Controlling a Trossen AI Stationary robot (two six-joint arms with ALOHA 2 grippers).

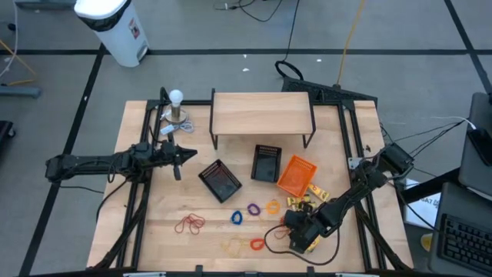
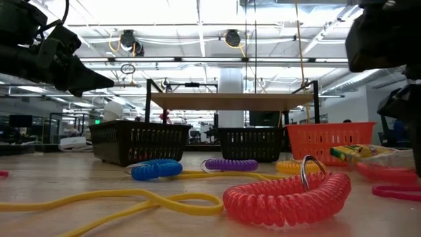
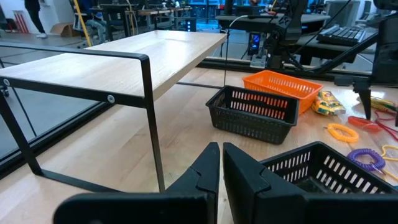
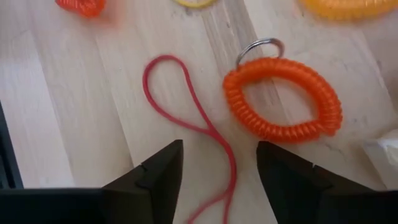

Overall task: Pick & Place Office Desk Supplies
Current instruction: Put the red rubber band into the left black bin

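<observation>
The supplies lie near the table's near edge: red bands (image 1: 188, 223), a blue coil (image 1: 237, 218), a purple coil (image 1: 254, 209), a yellow-orange coil (image 1: 273, 206), an orange coil with a key ring (image 4: 283, 99), and yellow packets (image 1: 317, 192). My right gripper (image 4: 219, 155) is open and hovers low over the table by the orange coil (image 1: 257, 245). A thin red loop (image 4: 186, 106) runs between its fingers, apparently untouched. My left gripper (image 3: 221, 168) is shut and empty, and it waits left of the black trays (image 1: 181, 158).
Two black mesh trays (image 1: 221, 181) (image 1: 267, 163) and an orange tray (image 1: 296, 175) sit mid-table, in front of a wooden shelf on black legs (image 1: 261, 114). A white ball on a stand (image 1: 177, 108) is at the far left. A yellow band (image 2: 131, 201) lies near the table's near edge.
</observation>
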